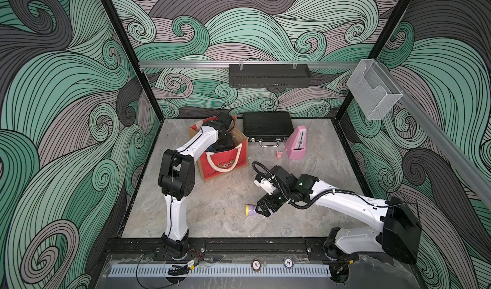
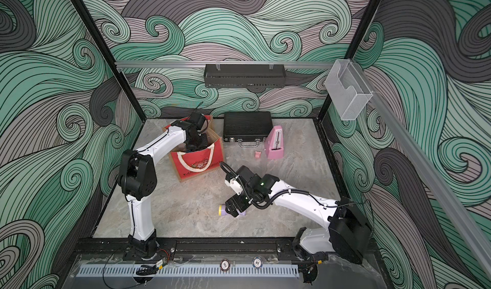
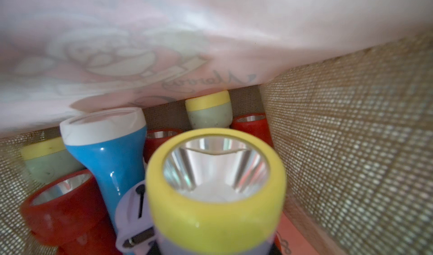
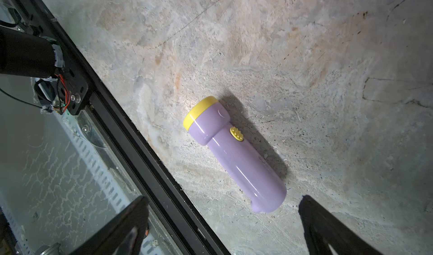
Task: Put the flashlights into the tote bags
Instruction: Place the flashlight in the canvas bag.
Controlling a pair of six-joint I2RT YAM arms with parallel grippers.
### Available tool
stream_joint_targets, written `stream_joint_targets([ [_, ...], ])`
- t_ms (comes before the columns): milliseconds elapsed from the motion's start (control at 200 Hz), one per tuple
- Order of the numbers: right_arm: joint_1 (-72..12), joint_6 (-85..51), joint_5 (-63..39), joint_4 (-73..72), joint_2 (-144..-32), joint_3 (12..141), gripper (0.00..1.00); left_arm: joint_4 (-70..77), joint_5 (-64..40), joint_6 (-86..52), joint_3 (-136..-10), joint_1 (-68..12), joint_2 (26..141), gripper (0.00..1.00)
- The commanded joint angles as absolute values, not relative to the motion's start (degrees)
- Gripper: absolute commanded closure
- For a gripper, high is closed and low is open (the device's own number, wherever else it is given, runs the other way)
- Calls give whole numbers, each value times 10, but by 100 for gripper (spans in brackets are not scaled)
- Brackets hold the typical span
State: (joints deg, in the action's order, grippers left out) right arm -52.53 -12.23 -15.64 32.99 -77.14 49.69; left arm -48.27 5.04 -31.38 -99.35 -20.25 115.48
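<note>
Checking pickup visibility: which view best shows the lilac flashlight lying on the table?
The right wrist view: the whole lilac flashlight shows, yellow head and switch included, ahead of the open right gripper. In both top views that gripper hides most of its body. The left wrist view looks into the tote bag, not at it.

both top views look steeply down from high at the front, sharing almost the whole desk (image 1: 212, 218). the left wrist camera peers close-up at flashlights (image 3: 112, 157) inside the tote bag (image 3: 351, 136); the right wrist camera faces down, near a lilac flashlight (image 4: 236, 153) on the desk, also seen from above.
</note>
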Motion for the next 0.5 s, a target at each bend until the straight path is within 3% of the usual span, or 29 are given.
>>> stream_joint_targets([
  [0, -528, -137, -159, 298, -790, 481, 0, -520, 74, -307, -1011, -192, 1120, 50],
  [315, -528, -137, -132, 276, -827, 459, 2, -530, 70, -308, -1009, -191, 1038, 15],
  [495, -528, -120, -126, 283, -858, 467, 8, -508, 31, -290, -971, -191, 968, 8],
])
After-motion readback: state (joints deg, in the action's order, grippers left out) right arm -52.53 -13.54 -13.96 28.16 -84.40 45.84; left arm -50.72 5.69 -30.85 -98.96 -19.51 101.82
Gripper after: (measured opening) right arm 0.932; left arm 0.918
